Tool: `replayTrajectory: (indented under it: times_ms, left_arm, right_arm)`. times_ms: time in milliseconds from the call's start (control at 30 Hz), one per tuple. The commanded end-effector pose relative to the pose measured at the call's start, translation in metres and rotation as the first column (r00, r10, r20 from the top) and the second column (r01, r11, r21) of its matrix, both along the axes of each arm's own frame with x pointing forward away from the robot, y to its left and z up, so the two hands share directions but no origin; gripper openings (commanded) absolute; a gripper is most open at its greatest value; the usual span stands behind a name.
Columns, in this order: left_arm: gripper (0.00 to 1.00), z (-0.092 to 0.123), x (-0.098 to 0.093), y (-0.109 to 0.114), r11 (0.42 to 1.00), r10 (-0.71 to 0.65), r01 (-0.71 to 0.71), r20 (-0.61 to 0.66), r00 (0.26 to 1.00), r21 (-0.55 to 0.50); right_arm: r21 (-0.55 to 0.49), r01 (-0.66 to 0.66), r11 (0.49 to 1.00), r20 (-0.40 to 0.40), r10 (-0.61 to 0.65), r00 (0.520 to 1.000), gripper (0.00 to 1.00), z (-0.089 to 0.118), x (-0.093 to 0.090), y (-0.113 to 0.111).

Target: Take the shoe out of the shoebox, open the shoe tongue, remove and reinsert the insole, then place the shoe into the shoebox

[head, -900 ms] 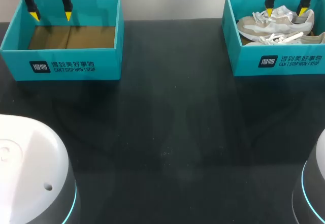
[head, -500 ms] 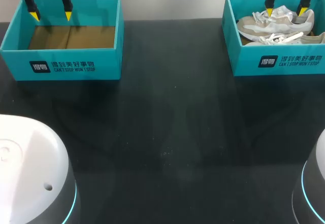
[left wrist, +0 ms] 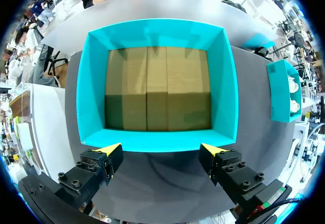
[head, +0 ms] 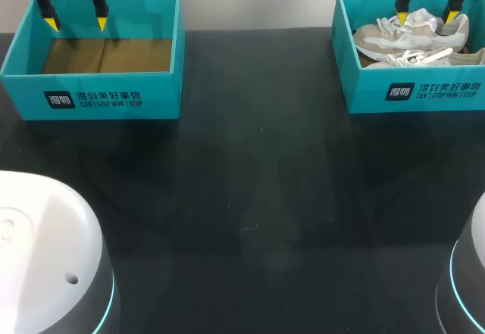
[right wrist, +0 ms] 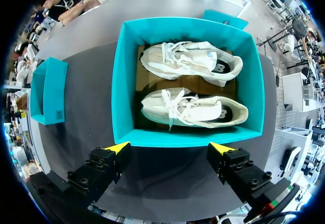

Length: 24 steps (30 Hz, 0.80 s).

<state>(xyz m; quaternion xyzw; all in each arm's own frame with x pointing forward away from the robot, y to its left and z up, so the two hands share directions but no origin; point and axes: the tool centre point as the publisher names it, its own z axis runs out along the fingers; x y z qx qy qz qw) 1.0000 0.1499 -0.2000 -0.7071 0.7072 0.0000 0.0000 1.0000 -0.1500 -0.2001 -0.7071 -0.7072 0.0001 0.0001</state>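
Observation:
Two beige and white shoes, one [right wrist: 193,108] nearer my right gripper and the other [right wrist: 190,62] farther from it, lie side by side in a teal shoebox [right wrist: 122,87] at the table's right rear. In the head view they show as a shoe [head: 402,40] inside the shoebox [head: 413,92]. My right gripper [head: 428,14] hangs above that box, open and holding nothing; its gripper [right wrist: 169,147] sits over the inside of the box. My left gripper [head: 75,22] hovers open over an empty teal box [head: 91,95] at the left rear, seen as the gripper [left wrist: 161,148] and the box [left wrist: 223,92].
The empty teal box shows a bare brown cardboard floor [left wrist: 157,89]. Black tabletop [head: 250,213] spreads between and in front of the two boxes. My arms' white bases sit at the front corners, one [head: 45,258] left and one [head: 470,273] right.

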Motion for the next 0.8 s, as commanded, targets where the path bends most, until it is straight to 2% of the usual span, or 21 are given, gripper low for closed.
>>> replayTrajectory:
  times_ms: [33, 433, 800]
  left_arm:
    - [1.0, 0.0, 0.0, 0.0, 1.0, 0.0, 0.0, 0.0, 1.0, 0.0]
    - [1.0, 0.0, 0.0, 0.0, 1.0, 0.0, 0.0, 0.0, 1.0, 0.0]
    - [1.0, 0.0, 0.0, 0.0, 1.0, 0.0, 0.0, 0.0, 1.0, 0.0]
  right_arm:
    - [-0.017, -0.002, 1.0, 0.028, 0.002, 1.0, 1.0, 0.002, 0.001, -0.002]
    - [-0.042, 0.006, 0.999, 0.029, -0.005, 1.0, 1.0, -0.021, 0.008, -0.056]
    - [-0.12, 0.027, 0.992, 0.021, -0.024, 0.999, 1.0, -0.05, 0.02, -0.112]
